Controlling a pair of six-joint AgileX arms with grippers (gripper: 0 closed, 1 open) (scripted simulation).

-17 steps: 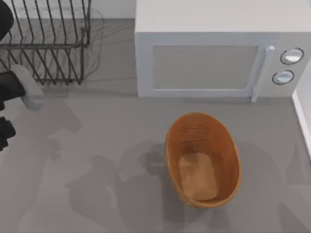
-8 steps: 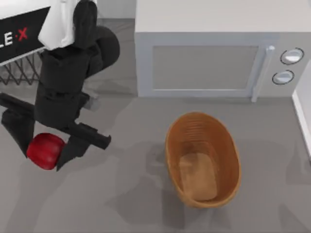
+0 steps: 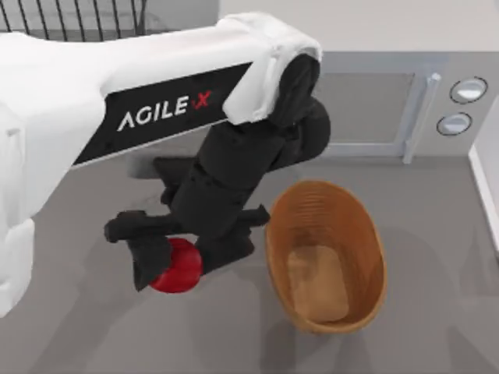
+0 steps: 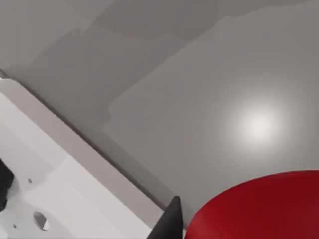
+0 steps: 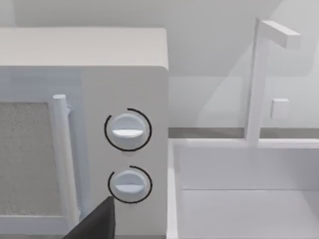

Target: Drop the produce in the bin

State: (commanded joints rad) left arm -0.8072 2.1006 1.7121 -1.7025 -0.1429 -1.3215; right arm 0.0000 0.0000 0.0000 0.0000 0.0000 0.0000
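The produce, a small glossy red fruit, hangs above the grey table just left of the bin, with my left gripper shut on it. The bin is an oval orange-brown basket with ribbed sides, standing right of centre with nothing in it. My left arm reaches across from the table's left side. In the left wrist view the produce bulges beside a dark fingertip. A dark part of my right gripper shows in the right wrist view, facing the microwave's knobs.
A white microwave stands behind the bin, its knobs at its right end. A black wire dish rack is at the back left. A white sink with a faucet lies at the right.
My left arm has swung in from the left and carried the produce rightward, from the table's left part to just beside the bin. The bin has not moved.
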